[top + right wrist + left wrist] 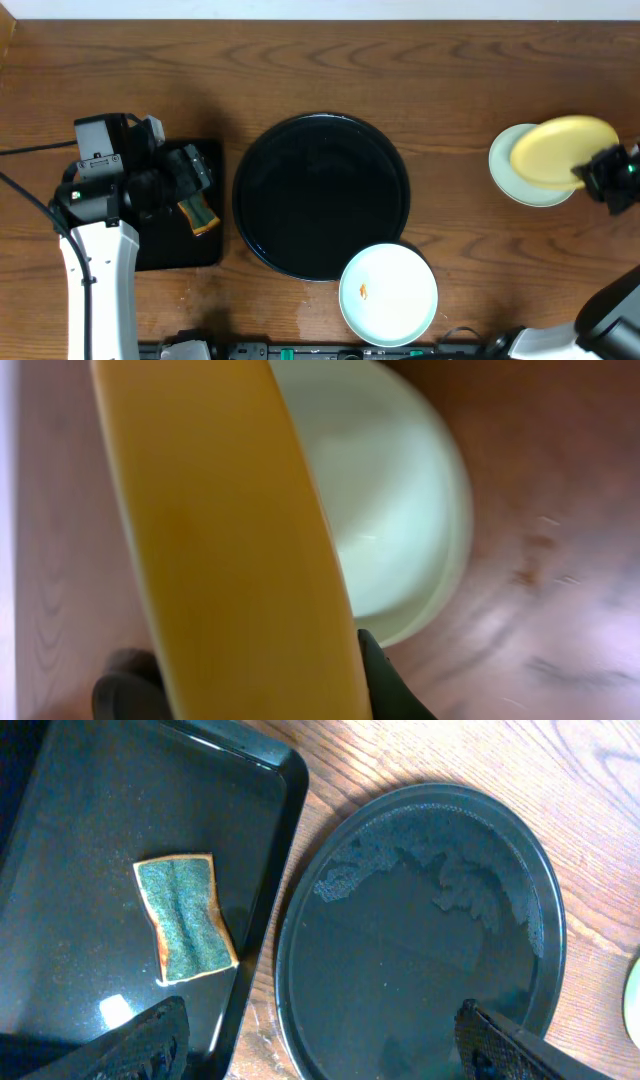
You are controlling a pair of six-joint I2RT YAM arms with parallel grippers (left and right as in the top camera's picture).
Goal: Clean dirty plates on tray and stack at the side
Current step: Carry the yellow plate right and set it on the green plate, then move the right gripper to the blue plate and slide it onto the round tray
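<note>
Stacked at side: pale mint-blue round plate [508, 178]. I hold the pale yellow round plate [563, 150] over it, right jaws clenched on its rim. Outstanding: orange-smeared mint-blue plate [390, 292], overlapping the glossy black round tray [320, 195] at its rim. Idle: left jaws, released.

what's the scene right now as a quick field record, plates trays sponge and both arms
yellow plate: tilted, gripped at its edge by the right fingers, over a mint plate on the table at right
smeared plate: orange smear, lying on the round black tray's near rim, partly overhanging
round black tray: wet film
sponge: in the rectangular black tray
left fingers: open, empty, above the rectangular tray
</note>
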